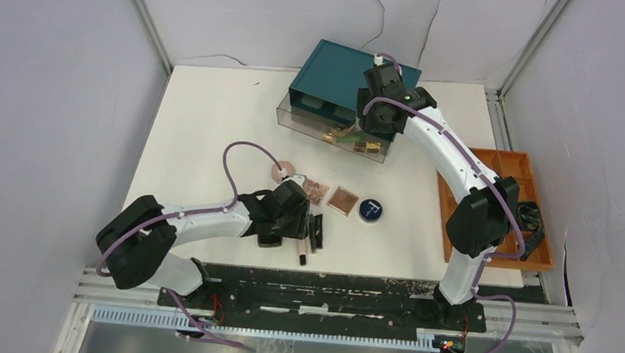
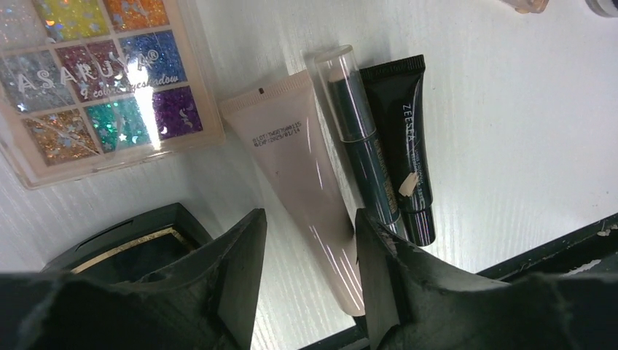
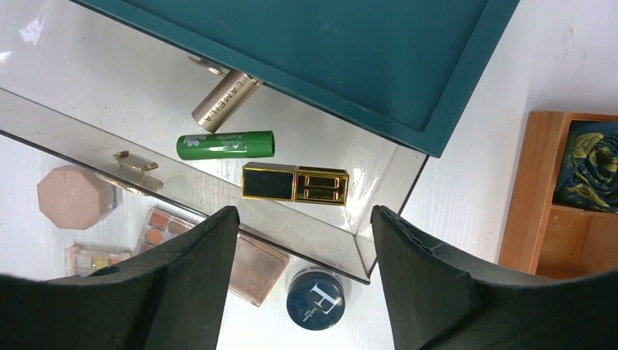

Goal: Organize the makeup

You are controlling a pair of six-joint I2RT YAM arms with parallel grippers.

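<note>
**A:** What sits closest to the near edge of the counter (image 2: 525,131)?

**B:** The left gripper (image 2: 310,273), low over a cluster of makeup about midway along that edge. Its jaws stand partly apart, astride a pale pink tube (image 2: 306,168) that lies flat on the counter. One finger (image 2: 379,277) is close against the tube and the other shows a gap, so nothing is clamped.

**A:** And around that tube?

**B:** On one side, parallel to it and touching each other, lie a clear-capped dark stick (image 2: 361,138) and a black tube (image 2: 408,138). On the other side is a black square compact (image 2: 138,244), partly hidden by the gripper. Just beyond that lies a glitter palette (image 2: 102,80) with nine coloured pans.

**A:** Farther in?

**B:** Around the middle of the counter there is a loose row. It runs from a pink octagonal compact (image 1: 284,170) to a small palette (image 1: 316,192), a brownish square palette (image 1: 342,201) and a dark blue round compact (image 1: 370,210).

**A:** Where is the other arm?

**B:** The right gripper (image 3: 306,284) hangs above a clear drawer (image 3: 109,80) that is pulled out toward the middle. Its jaws are wide, with nothing between them. In the drawer lie a gold lipstick tube (image 3: 222,98), half under the box, a green tube (image 3: 226,144) and a black-and-gold lipstick case (image 3: 295,182), the first two touching.

**A:** And at the far edge?

**B:** The teal drawer box (image 1: 343,69) stands there, behind the clear drawer. A wooden tray (image 1: 503,170) lies along the right edge, with a dark floral item (image 3: 587,164) in one compartment.
</note>
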